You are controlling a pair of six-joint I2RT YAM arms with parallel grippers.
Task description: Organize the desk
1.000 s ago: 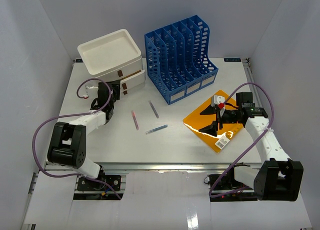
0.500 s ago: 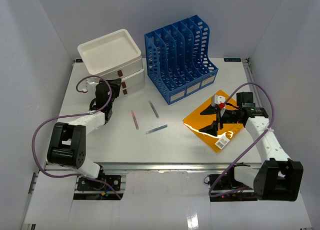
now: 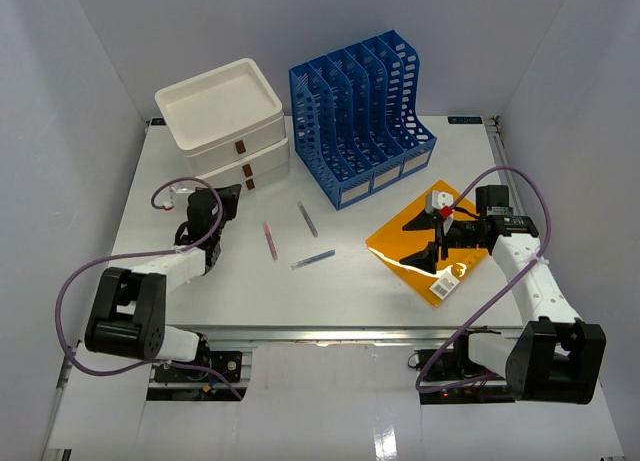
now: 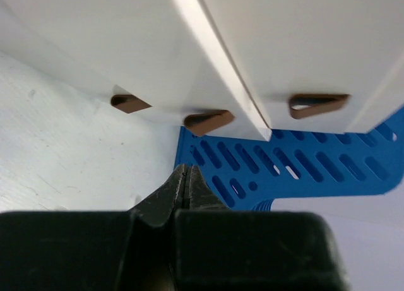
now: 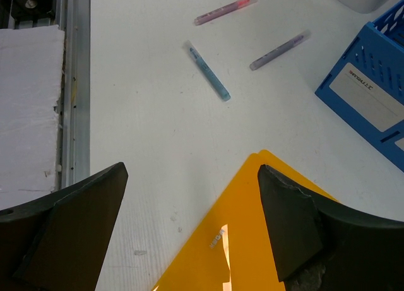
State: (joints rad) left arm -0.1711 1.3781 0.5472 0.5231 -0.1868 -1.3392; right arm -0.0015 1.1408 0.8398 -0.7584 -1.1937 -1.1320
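Overhead camera spans the desk (image 3: 200,281); both close wrist cameras share the blue rack (image 3: 360,111).

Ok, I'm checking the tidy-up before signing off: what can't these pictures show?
White plastic drawer box: drawers shut, top view; contents hidden.
Flat orange folder: right gripper covers its middle, top view; label print too small.
Left wrist view: left gripper blocks the lower half.

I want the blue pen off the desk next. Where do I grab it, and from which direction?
Take the blue pen at mid-barrel, coming straight down from above with the jaws across its narrow width. It lies flat on the desk, apart from the pink pen and the purple pen, so both long sides look free.
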